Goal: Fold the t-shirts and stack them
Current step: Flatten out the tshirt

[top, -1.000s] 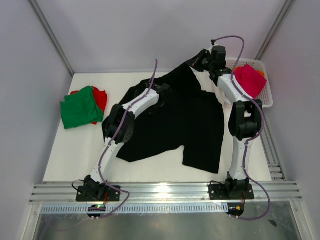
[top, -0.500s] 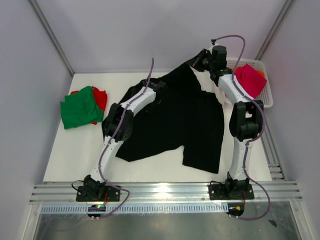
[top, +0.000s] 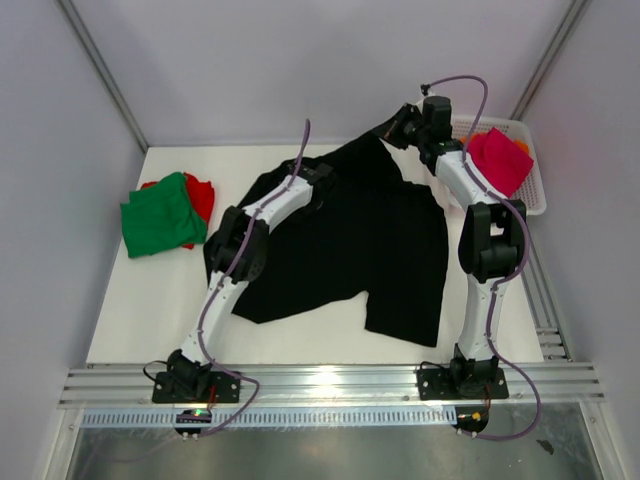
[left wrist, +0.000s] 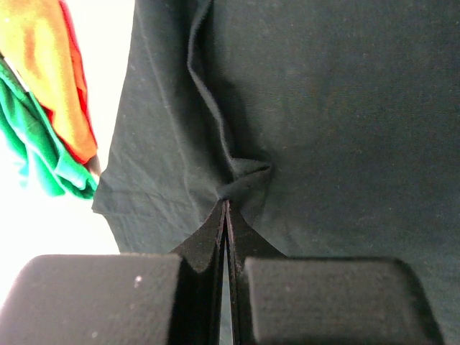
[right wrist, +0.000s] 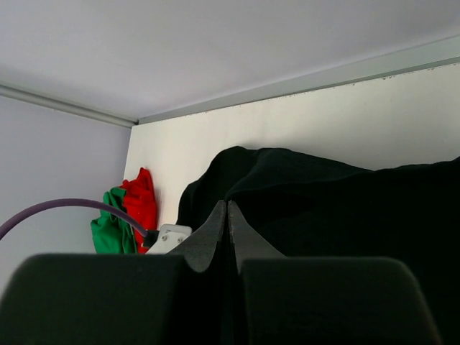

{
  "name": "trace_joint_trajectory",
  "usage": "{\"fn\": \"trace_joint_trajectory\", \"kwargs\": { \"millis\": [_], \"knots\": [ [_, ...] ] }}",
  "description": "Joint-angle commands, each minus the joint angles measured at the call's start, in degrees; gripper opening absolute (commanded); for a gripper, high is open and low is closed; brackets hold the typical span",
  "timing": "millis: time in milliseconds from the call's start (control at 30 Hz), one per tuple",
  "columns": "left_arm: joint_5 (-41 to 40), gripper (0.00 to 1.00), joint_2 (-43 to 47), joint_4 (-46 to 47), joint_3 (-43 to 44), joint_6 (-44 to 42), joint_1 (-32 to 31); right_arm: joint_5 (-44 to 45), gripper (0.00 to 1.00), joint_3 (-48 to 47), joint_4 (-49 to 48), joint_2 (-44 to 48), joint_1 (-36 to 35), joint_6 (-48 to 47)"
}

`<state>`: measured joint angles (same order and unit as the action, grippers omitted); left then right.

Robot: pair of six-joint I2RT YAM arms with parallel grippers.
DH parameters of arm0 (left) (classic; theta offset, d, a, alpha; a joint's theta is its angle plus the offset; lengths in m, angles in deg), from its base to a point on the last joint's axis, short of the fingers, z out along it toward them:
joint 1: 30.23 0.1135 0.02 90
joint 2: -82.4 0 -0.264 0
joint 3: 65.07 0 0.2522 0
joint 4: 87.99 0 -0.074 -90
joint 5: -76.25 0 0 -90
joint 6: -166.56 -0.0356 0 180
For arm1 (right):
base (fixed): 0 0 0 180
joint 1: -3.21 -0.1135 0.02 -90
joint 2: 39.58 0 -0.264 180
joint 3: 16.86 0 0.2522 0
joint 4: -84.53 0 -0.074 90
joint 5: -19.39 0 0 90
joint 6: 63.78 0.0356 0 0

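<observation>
So here's where things sit: closest to the arm bases, the big black cotton t-shirt (top: pixel 390 260) is sprawled over the white tabletop (top: pixel 140 320), rumpled and not squared up at all. A bit further out, the left gripper (left wrist: pixel 226 205) has its fingers squeezed together on a small tuck of that black cloth. A crease runs away from the tips, so it's definitely clamped on the shirt, and it looks low against the table. Well off to that gripper's left there's a folded green cloth t-shirt (top: pixel 158 218) lying on top of a red cloth t-shirt (top: pixel 202 196), which I'd call the start of the stack. Farther out, the right gripper (right wrist: pixel 227 207) is pinched shut on the far edge of the same black shirt and holds it up off the table, so the cloth rises in a peak to it. Just to that gripper's right is the white lattice plastic basket (top: pixel 538 200), with a magenta-pink t-shirt (top: pixel 497 160) heaped in it and a bit of an orange t-shirt (top: pixel 522 147) poking out behind. My read is that two shirts are folded and stacked and the black one is only being spread or lined up, with no fold in it yet. The pink and orange ones are waiting in the basket, so the job is under halfway.
</observation>
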<state>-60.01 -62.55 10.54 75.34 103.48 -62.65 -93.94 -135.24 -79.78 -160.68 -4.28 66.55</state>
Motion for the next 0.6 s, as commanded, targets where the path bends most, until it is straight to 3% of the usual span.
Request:
{"fn": "trace_joint_trajectory", "kwargs": {
  "millis": [0,233,567],
  "knots": [
    [0.1,0.0,-0.9,0.8,1.4,0.1,0.5,-0.4,0.03,-0.1,-2.4,4.5,0.2,-1.8],
    [-2.8,0.0,1.1,-0.6,2.7,0.0,0.7,-0.5,0.03,0.6,-2.4,4.6,0.2,-1.8],
    [-5.6,0.0,10.0,-2.3,5.4,0.3,7.5,-0.5,0.03,2.9,-2.3,5.7,0.2,-2.5]
  ]
}}
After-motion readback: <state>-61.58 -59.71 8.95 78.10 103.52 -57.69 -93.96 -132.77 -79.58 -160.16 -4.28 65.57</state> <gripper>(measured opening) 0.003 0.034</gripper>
